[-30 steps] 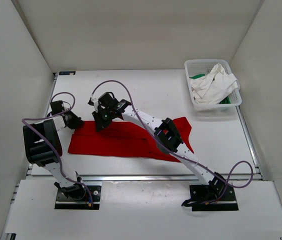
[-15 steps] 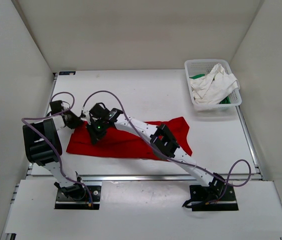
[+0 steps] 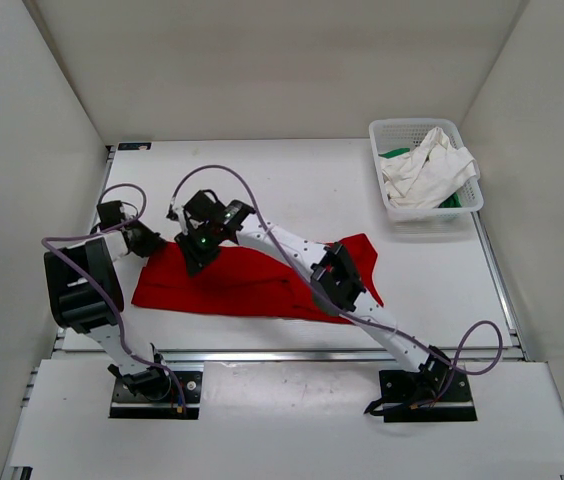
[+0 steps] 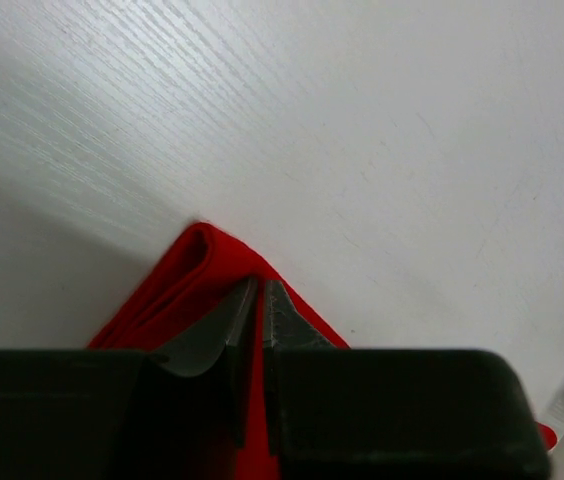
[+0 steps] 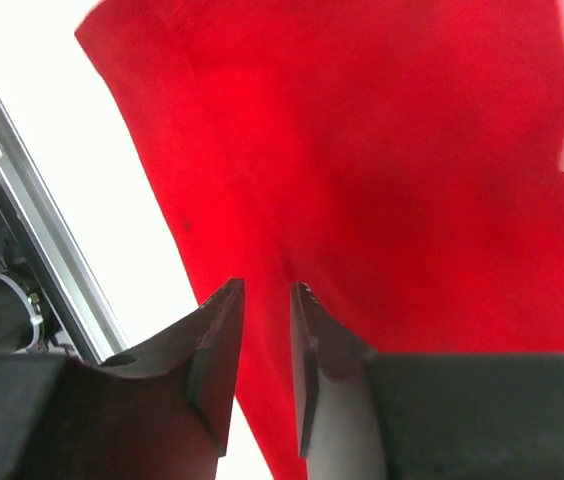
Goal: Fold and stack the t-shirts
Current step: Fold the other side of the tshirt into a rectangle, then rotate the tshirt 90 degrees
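The red t-shirt (image 3: 232,287) lies folded into a long band across the front of the table (image 3: 292,180). My left gripper (image 3: 149,243) is shut on the shirt's upper left corner. In the left wrist view, a thin strip of that red shirt (image 4: 187,270) sits between the left gripper's (image 4: 259,287) closed fingers. My right gripper (image 3: 192,258) hovers just right of it, over the band's left end. The right wrist view has the right gripper (image 5: 267,292) open, its jaws apart and empty above the red shirt (image 5: 382,150). The off-white t-shirt (image 3: 424,172) and the green t-shirt (image 3: 394,153) lie in the basket.
A white mesh basket (image 3: 394,209) stands at the back right corner. An aluminium rail (image 3: 292,352) runs along the table's front edge and shows as the rail (image 5: 22,230) in the right wrist view. White walls enclose the table on three sides.
My right gripper shifted the red cloth slightly, then opened and let it go, lifting slightly. The shirt's left end now lies further left. My left gripper stayed shut.
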Controlling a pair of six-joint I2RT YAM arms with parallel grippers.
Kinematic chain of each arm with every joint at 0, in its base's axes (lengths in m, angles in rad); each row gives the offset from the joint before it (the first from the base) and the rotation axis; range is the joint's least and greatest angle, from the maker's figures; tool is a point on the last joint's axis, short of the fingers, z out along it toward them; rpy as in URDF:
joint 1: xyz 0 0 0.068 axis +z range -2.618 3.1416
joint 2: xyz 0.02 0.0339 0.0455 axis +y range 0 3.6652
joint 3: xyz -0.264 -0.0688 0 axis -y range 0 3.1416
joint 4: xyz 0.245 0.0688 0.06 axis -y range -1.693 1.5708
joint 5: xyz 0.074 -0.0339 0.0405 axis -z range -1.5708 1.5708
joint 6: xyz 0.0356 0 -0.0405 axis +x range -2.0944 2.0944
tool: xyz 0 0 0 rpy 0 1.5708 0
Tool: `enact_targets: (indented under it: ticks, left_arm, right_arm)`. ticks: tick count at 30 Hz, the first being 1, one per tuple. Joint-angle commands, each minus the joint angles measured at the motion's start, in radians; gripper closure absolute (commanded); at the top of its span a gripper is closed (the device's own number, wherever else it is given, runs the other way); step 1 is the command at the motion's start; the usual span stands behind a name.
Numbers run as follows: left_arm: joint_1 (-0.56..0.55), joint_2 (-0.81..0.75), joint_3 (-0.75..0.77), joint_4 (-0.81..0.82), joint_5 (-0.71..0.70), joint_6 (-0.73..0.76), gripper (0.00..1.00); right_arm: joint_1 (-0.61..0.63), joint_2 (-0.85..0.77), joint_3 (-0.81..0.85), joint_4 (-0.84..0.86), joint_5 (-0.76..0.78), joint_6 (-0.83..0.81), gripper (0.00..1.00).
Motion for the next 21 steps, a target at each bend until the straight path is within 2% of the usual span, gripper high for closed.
enact_targets:
  ticks: [1,3,5,8,10,12,13,14,16,21]
  left_arm:
    - [-0.012,-0.088,0.023,0.009,0.015,-0.015,0.81]
    - [-0.045,-0.119,0.022,0.007,0.006,-0.009,0.82]
    - [-0.074,-0.173,0.005,0.024,-0.014,-0.011,0.81]
    - [-0.139,-0.263,-0.065,0.073,-0.057,-0.034,0.80]
    - [-0.200,-0.312,-0.136,0.148,-0.068,-0.066,0.79]
    - [-0.271,-0.375,-0.225,0.190,-0.088,-0.084,0.78]
    - [-0.279,-0.391,-0.242,0.213,-0.092,-0.094,0.79]
    - [-0.321,-0.397,-0.283,0.217,-0.092,-0.118,0.78]
    - [-0.293,-0.400,-0.378,0.320,-0.022,-0.178,0.78]
    - [-0.190,-0.322,-0.454,0.412,0.079,-0.253,0.79]
  right_arm:
    - [-0.064,-0.178,0.031,-0.060,0.088,-0.054,0.79]
    - [-0.120,-0.235,-0.024,-0.100,0.120,-0.084,0.86]
    - [-0.162,-0.333,-0.114,-0.124,0.145,-0.119,0.98]
    - [-0.210,-0.483,-0.275,-0.119,0.241,-0.155,1.00]
    - [-0.233,-0.614,-0.481,-0.030,0.268,-0.143,0.99]
    - [-0.289,-0.844,-0.874,0.209,0.257,-0.082,1.00]
    - [-0.332,-0.902,-0.979,0.275,0.246,-0.031,1.00]
    - [-0.358,-1.001,-1.164,0.399,0.214,-0.006,1.00]
    - [-0.449,-1.141,-1.448,0.574,0.174,0.076,1.00]
    - [-0.545,-1.173,-1.708,0.707,0.166,0.153,1.00]
